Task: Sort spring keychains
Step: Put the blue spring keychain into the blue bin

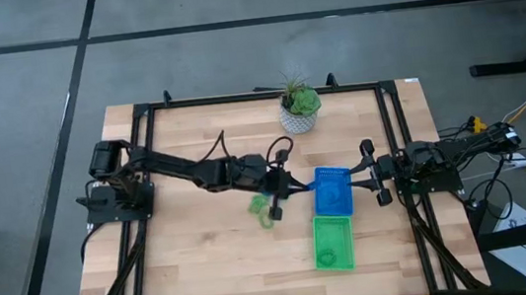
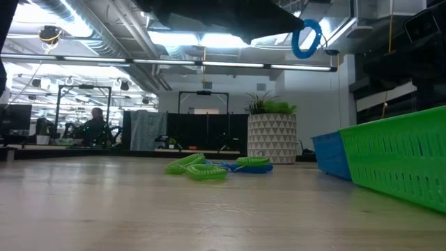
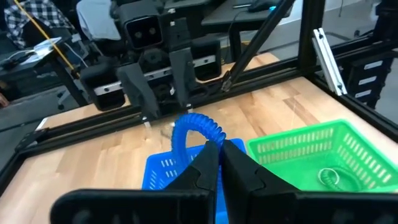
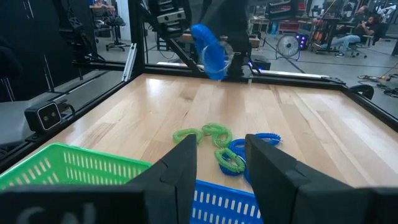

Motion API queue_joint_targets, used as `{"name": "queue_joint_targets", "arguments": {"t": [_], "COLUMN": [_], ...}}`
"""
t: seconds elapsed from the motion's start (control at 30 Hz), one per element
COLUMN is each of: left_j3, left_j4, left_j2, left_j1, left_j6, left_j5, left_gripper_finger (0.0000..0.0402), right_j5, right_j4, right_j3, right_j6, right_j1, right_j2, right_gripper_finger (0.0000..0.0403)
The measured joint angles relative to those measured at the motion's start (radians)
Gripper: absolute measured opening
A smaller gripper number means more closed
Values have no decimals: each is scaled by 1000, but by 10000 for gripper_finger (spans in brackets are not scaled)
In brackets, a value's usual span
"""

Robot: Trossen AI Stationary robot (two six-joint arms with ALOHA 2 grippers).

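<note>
My left gripper [image 1: 295,185] reaches to the table's middle, at the left edge of the blue tray [image 1: 333,191], and is shut on a blue spring keychain [image 3: 194,127]. That keychain also shows high in the low view [image 2: 306,38] and in the right wrist view [image 4: 208,42]. A pile of green and blue keychains [image 4: 225,146] lies on the table left of the trays [image 1: 265,209]. One green keychain [image 3: 329,177] lies in the green tray [image 1: 333,243]. My right gripper [image 4: 221,155] is open and empty at the blue tray's right side. My left gripper pinches the blue keychain's coil at one end of its loop [image 3: 210,142] between its two fingers. The rest of the loop arches out past the fingertips [image 3: 235,152]. The keychain is lifted clear of the table, above the blue tray's edge [image 3: 163,168].
A potted plant in a white patterned pot [image 1: 299,110] stands at the table's far edge. The blue tray and the green tray sit end to end right of centre. A black frame [image 1: 257,94] runs around the table. Bare wood lies at the near left.
</note>
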Motion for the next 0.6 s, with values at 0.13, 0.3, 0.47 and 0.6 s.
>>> {"name": "queue_joint_targets", "arguments": {"t": [0.13, 0.3, 0.47, 0.6], "left_j3": [0, 53, 185, 298], "left_j4": [14, 29, -80, -191], "left_j2": [1, 58, 164, 253], "left_j1": [-12, -18, -22, -23], "left_j6": [7, 9, 13, 48], "left_j5": [0, 1, 46, 47], "left_gripper_finger": [4, 4, 4, 4], "right_j5": [0, 0, 0, 0], "right_j4": [0, 0, 0, 0], "right_j3": [0, 0, 0, 0], "right_j6": [0, 0, 0, 0], "right_j1": [0, 0, 0, 0], "right_j2": [0, 0, 0, 0], "right_gripper_finger": [136, 136, 136, 136]}}
